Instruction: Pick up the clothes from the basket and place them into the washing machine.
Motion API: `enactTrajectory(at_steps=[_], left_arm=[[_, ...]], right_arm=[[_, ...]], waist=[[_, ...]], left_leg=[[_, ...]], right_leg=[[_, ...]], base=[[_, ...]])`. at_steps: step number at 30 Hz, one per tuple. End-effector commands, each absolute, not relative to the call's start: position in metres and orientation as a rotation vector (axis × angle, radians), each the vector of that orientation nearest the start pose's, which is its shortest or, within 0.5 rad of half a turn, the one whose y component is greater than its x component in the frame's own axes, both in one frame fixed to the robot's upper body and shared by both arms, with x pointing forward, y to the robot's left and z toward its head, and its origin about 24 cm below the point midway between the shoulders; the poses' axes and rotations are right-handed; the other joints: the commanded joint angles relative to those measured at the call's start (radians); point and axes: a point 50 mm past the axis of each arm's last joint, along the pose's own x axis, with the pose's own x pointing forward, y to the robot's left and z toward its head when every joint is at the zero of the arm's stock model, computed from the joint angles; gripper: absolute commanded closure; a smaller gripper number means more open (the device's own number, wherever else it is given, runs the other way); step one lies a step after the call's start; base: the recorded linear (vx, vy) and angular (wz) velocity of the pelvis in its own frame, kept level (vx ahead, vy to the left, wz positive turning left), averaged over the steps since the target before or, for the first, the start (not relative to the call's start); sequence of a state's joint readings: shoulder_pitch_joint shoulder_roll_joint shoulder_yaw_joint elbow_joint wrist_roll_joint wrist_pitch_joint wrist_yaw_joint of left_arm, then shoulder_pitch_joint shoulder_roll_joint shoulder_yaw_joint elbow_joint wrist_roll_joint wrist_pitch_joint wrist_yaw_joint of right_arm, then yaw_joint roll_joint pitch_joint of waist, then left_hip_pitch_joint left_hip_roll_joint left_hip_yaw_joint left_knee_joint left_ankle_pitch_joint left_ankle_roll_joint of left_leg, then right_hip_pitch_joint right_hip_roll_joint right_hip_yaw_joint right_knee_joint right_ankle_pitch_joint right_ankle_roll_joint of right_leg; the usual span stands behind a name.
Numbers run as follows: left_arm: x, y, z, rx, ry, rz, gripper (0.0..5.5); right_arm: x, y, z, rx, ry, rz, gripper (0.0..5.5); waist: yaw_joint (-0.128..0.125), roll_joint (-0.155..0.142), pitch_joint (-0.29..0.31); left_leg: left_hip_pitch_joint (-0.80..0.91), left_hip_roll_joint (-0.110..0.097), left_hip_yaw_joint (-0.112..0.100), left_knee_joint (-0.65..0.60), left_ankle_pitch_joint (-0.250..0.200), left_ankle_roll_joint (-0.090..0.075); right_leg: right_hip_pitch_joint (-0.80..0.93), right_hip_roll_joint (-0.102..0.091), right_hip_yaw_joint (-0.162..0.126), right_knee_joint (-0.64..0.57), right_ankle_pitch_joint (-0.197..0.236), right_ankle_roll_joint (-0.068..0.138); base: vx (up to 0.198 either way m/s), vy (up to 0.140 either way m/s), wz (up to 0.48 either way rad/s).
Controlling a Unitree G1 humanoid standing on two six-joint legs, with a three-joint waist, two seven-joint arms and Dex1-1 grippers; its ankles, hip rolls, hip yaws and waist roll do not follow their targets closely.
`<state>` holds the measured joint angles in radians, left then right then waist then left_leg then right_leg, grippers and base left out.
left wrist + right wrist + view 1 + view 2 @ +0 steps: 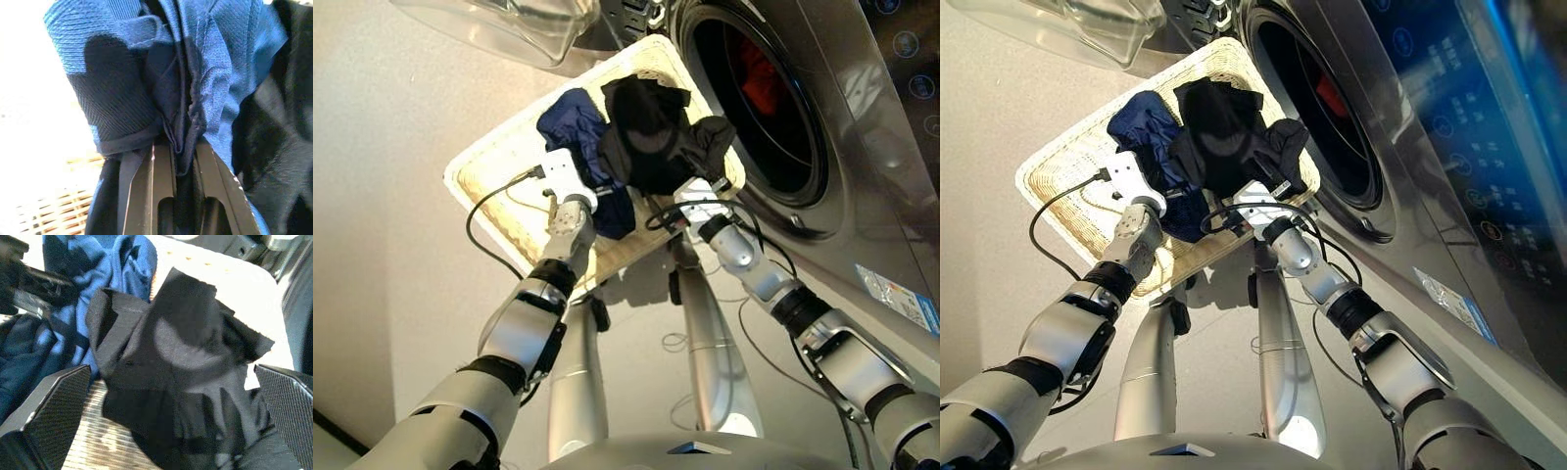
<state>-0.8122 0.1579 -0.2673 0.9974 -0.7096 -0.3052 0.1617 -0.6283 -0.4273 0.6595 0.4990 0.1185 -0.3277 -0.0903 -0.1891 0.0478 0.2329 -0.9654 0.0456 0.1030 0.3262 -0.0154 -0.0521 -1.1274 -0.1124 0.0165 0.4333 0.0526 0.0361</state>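
The cream wicker basket point(494, 171) lies on the floor in front of the washing machine point(862, 166). In it lie a navy blue garment point(570, 119) and a black garment point(646, 127) bunched side by side. My left gripper point(183, 156) is shut on a fold of the navy cloth. My right gripper point(171, 377) is open, one finger on either side of the black garment, low over it. An orange-red garment point(759, 83) lies inside the drum.
The clear glass door point(499, 24) stands swung open beyond the basket's far end. A black cable point(484, 220) loops from my left wrist over the basket rim. A blue sticker point(901, 294) sits on the washer's front. Pale floor surrounds the basket.
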Motion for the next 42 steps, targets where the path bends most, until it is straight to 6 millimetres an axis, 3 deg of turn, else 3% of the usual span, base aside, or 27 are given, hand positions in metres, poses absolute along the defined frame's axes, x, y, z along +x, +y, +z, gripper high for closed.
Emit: enactTrajectory(at_steps=[1, 9, 14, 17, 26, 32, 33, 35, 36, 42], left_arm=[[0.382, 0.136, 0.109, -0.434, -0.163, 0.045, 5.50], [0.365, 0.117, 0.131, -0.659, -0.297, -0.092, 5.50], [0.352, 0.098, 0.145, -0.831, -0.336, -0.205, 5.50], [0.342, 0.085, 0.150, -0.900, -0.343, -0.281, 5.50], [0.318, 0.062, 0.161, -1.031, -0.338, -0.459, 5.50], [0.299, 0.053, 0.155, -1.046, -0.289, -0.567, 5.50], [0.297, 0.052, 0.153, -1.050, -0.278, -0.576, 5.50], [0.292, 0.051, 0.151, -1.053, -0.263, -0.605, 5.50], [0.290, 0.051, 0.152, -1.049, -0.262, -0.617, 5.50], [0.289, 0.058, 0.148, -1.038, -0.268, -0.585, 5.50]], right_arm=[[0.340, -0.091, 0.112, -0.641, -0.425, 0.482, 0.00], [0.341, -0.087, 0.090, -0.845, -0.380, 0.524, 0.00], [0.341, -0.076, 0.087, -0.976, -0.406, 0.584, 0.00], [0.342, -0.071, 0.090, -1.004, -0.436, 0.599, 0.00], [0.350, -0.053, 0.115, -1.041, -0.550, 0.562, 0.00], [0.365, -0.052, 0.134, -1.037, -0.575, 0.449, 0.00], [0.366, -0.052, 0.137, -1.026, -0.576, 0.437, 0.78], [0.371, -0.056, 0.140, -1.003, -0.558, 0.397, 4.29], [0.372, -0.057, 0.142, -0.994, -0.556, 0.379, 5.50], [0.375, -0.070, 0.139, -0.914, -0.511, 0.293, 5.50]], waist=[[0.020, 0.012, 0.014], [0.076, 0.034, -0.001], [0.099, 0.039, -0.007], [0.112, 0.045, -0.012], [0.149, 0.077, -0.022], [0.179, 0.109, -0.028], [0.182, 0.111, -0.029], [0.192, 0.119, -0.031], [0.196, 0.122, -0.032], [0.203, 0.124, -0.030]], left_leg=[[0.113, 0.030, -0.079, 0.002, -0.048, -0.020], [0.261, 0.019, -0.072, -0.107, -0.011, -0.040], [0.306, 0.014, -0.069, -0.117, -0.011, -0.035], [0.314, 0.009, -0.080, -0.108, -0.016, -0.031], [0.341, -0.001, -0.080, -0.114, -0.011, -0.026], [0.346, -0.009, -0.083, -0.112, -0.006, -0.022], [0.345, -0.011, -0.083, -0.110, -0.006, -0.022], [0.342, -0.013, -0.086, -0.107, -0.004, -0.020], [0.344, -0.014, -0.086, -0.108, -0.003, -0.020], [0.347, -0.017, -0.090, -0.108, 0.001, -0.020]], right_leg=[[0.071, -0.043, -0.027, -0.086, 0.092, 0.080], [0.206, -0.074, -0.069, -0.152, 0.103, 0.092], [0.257, -0.080, -0.081, -0.160, 0.097, 0.093], [0.267, -0.084, -0.079, -0.158, 0.096, 0.095], [0.292, -0.098, -0.081, -0.164, 0.098, 0.098], [0.298, -0.108, -0.079, -0.163, 0.102, 0.101], [0.300, -0.108, -0.078, -0.164, 0.104, 0.101], [0.301, -0.111, -0.076, -0.165, 0.107, 0.101], [0.302, -0.112, -0.075, -0.167, 0.107, 0.102], [0.307, -0.115, -0.076, -0.166, 0.110, 0.103]], base=[[0.000, 0.000, 0.000], [-0.003, -0.010, 0.043], [-0.004, -0.002, 0.036], [0.000, 0.000, 0.000], [0.000, 0.000, 0.000], [-0.005, 0.009, 0.021], [0.000, 0.000, 0.000], [0.000, 0.000, 0.000], [0.000, 0.000, 0.000], [0.000, 0.000, 0.000]])
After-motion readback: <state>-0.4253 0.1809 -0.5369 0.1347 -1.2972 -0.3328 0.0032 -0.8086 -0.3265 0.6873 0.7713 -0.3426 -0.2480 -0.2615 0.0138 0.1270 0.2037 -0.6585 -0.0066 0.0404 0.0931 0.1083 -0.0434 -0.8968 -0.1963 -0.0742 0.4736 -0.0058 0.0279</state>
